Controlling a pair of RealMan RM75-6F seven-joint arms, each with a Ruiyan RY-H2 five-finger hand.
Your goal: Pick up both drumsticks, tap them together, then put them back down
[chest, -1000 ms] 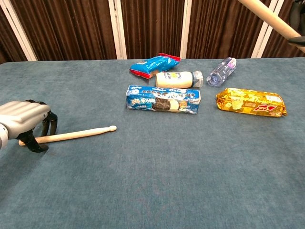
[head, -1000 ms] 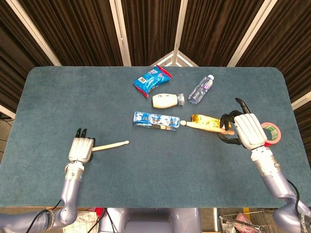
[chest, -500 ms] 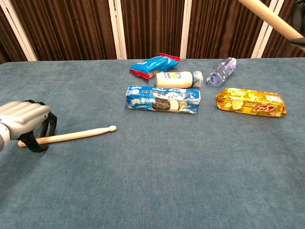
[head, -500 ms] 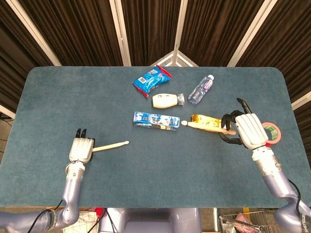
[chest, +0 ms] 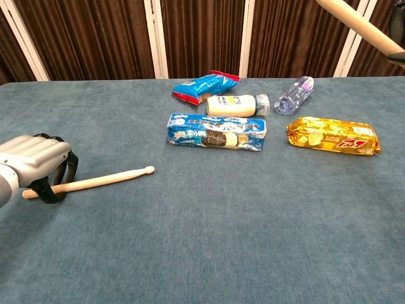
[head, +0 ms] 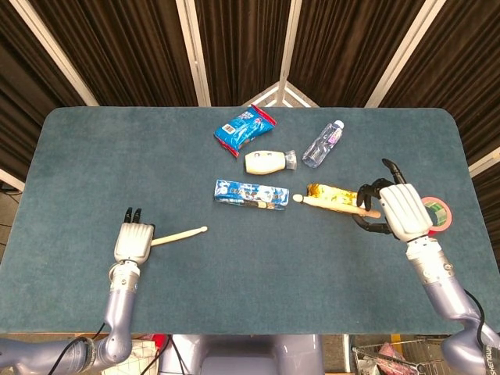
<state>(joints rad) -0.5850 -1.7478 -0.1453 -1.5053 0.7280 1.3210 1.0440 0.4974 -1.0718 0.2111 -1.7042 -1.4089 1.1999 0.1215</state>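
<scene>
The left robot hand [head: 133,243] is being kept low near the front left corner of the table [head: 94,156], and its fingers are being curled around the butt end of one drumstick [chest: 101,179]. This drumstick is being seen close to the table surface, with its tip pointing toward the middle of the table; whether it is touching the surface cannot be told.

The right robot hand [head: 402,209] is being held near the right edge of the table, and the second drumstick [head: 332,204] is being gripped in it. In the chest view this stick [chest: 361,28] is being shown high at the upper right corner, so it is being carried above the table, its tip directed toward the centre.

Under that stick a golden snack packet [chest: 333,136] is lying flat. Beside it, toward the middle, a blue cookie box [chest: 216,132] is lying. Nearer the far edge a white bottle [chest: 235,105], a blue bag [chest: 205,86] and a clear water bottle [chest: 294,95] are being seen. A red tape roll [head: 437,213] is lying by the right edge, partly hidden behind the right robot hand.
</scene>
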